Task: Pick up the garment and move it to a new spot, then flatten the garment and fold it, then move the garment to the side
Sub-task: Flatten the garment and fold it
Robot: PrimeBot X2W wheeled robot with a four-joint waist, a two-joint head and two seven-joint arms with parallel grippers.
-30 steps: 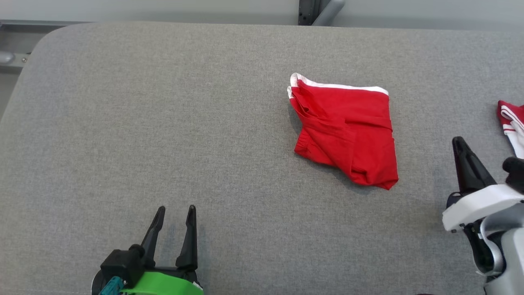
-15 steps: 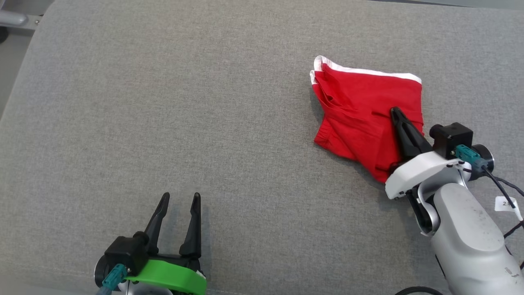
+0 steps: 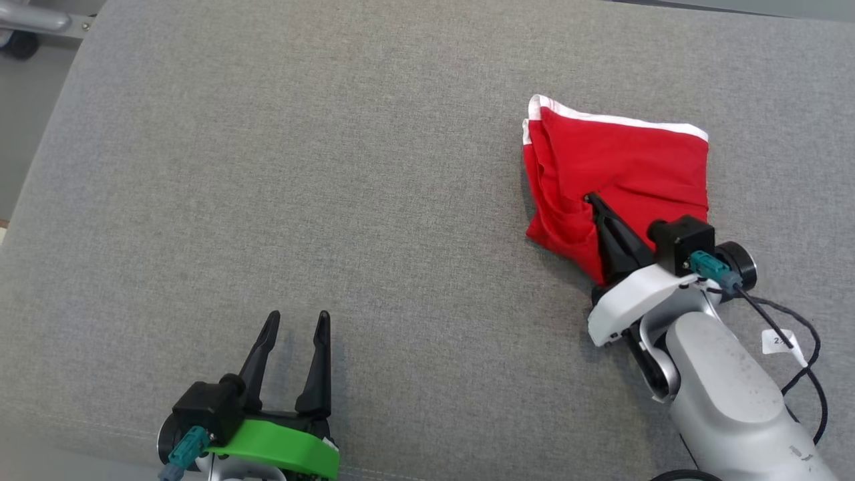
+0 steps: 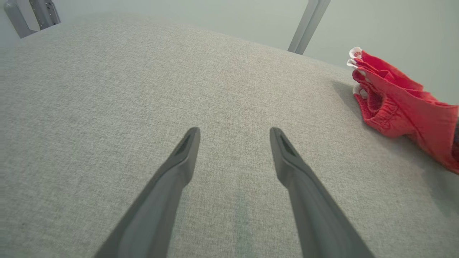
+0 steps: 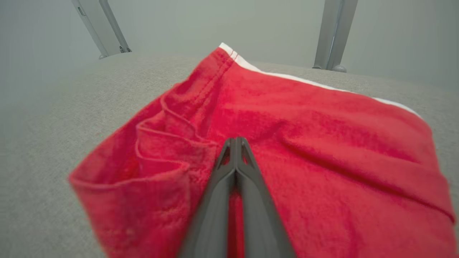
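The garment (image 3: 621,167) is a red piece with white trim, lying crumpled on the right half of the grey padded surface (image 3: 334,167). My right gripper (image 3: 589,198) is shut, its tips lying on top of the cloth near its left side, with folds bunched beside them. In the right wrist view the closed fingers (image 5: 235,140) rest on the red garment (image 5: 322,143). My left gripper (image 3: 297,321) stands open near the front edge, far to the left of the garment (image 4: 398,104), and its fingers (image 4: 235,134) hold nothing.
The grey surface's rounded corner is at the top left, with a metal frame (image 3: 33,20) beyond it. A black cable and a white tag (image 3: 778,341) hang off my right wrist. Metal posts (image 5: 333,36) stand behind the far edge.
The head camera has shifted. My right arm has come in from the right edge onto the garment, fingers shut throughout, and the cloth's lower left side has bunched. The left gripper stays put.
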